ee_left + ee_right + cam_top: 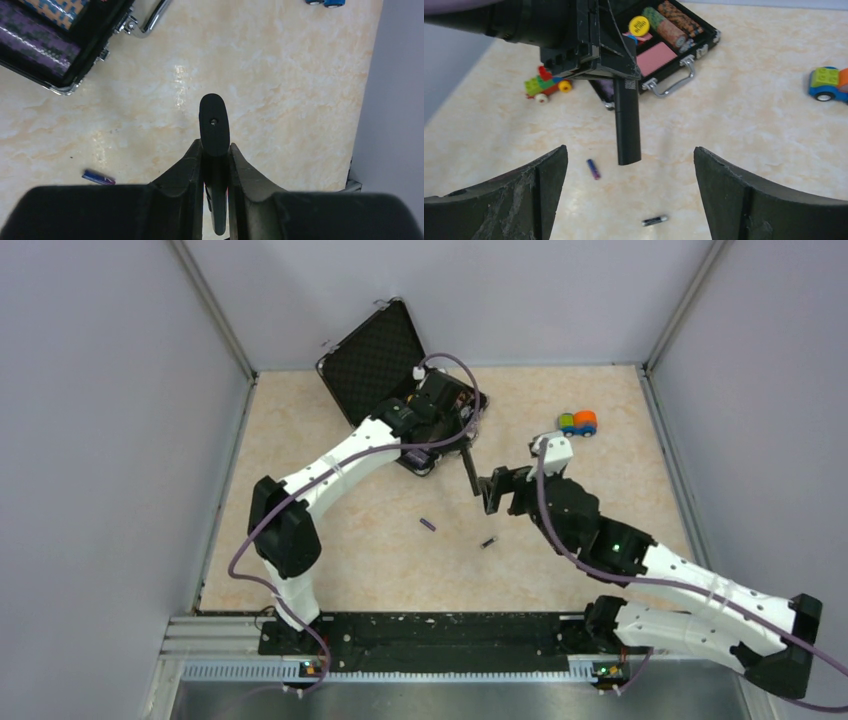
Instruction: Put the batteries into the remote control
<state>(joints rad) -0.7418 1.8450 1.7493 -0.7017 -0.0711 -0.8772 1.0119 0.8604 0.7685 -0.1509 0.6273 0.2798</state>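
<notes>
The remote control (214,127), a slim black bar, is held off the table with my left gripper (215,145) shut on its upper part. In the right wrist view the remote control (628,127) hangs down from that left gripper (589,55). My right gripper (629,150) is open, its fingers wide on either side of the remote's free end without touching it. The purple battery (427,525) and the dark battery (489,541) with a pale end lie apart on the table below; they also show as the purple battery (593,169) and the dark battery (654,220).
An open black case (375,360) with poker chips stands at the back, just behind the left gripper (465,435). A small toy car (578,423) sits at the back right, near the right gripper (492,490). Another brick toy (546,85) lies left of the case.
</notes>
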